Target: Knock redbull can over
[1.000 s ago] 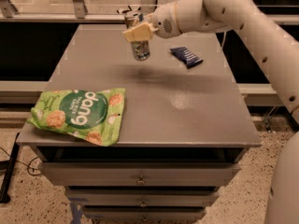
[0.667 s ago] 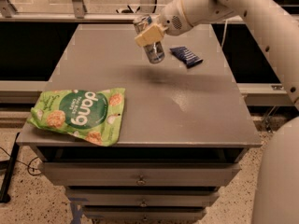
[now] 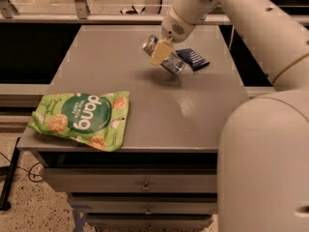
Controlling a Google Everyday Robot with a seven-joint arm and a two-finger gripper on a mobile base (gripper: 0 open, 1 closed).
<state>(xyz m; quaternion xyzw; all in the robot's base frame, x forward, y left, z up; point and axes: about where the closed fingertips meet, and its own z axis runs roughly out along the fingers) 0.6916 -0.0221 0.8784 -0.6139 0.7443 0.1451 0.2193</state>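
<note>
The gripper is over the far half of the grey tabletop, at the end of the pale arm that reaches in from the upper right. It is right against the redbull can, with a cream-coloured part lying across the front of the can's middle. The jaws are clamped on the can, though the far side of the can is hidden. The can is steeply tilted: its silver top points up and to the left, and its bottom end points down and to the right, toward the tabletop. A soft shadow lies on the surface just under it, and it is unclear whether the lower end touches the tabletop. Just beside the can on the right, a flat dark-blue packet lies on the tabletop, near the can's lower end but apart from it. Well apart from both, at the near left corner, a green snack bag lies flat with its white lettering facing up, and its near left edge slightly overhangs the tabletop. Grey drawer fronts run beneath the tabletop. The robot's large pale body fills the lower right.
</note>
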